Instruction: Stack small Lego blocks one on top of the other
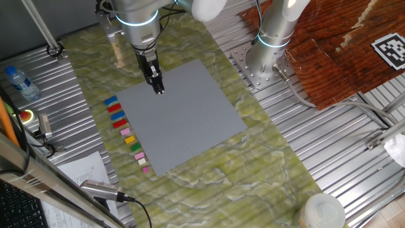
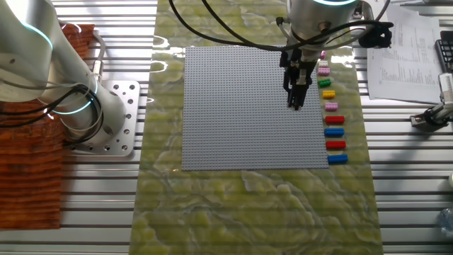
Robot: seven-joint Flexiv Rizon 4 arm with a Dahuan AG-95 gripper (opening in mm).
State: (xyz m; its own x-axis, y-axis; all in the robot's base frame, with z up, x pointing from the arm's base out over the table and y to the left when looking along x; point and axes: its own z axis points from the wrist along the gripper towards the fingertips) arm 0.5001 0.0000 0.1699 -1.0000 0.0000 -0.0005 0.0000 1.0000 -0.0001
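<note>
Blocks [image 1: 126,134] sit in a row on the desk [image 1: 266,171] just beside one edge of the grey baseplate [image 1: 183,114]: blue, red, pink, yellow, green, none stacked yet. Gripper [image 1: 159,88] hangs over the baseplate near that edge, pointing down, apart from the row. Fingers have nothing visible between them, but too small to be sure whether open or closed, so can't tell. Same layout from the other side: row [image 2: 331,117] beside the plate, gripper [image 2: 295,103] over the plate close to the green and yellow ones. Likely the first step, approach before the first pick. Next move: shift sideways over one block, fingers spread, then descend and close.
</note>
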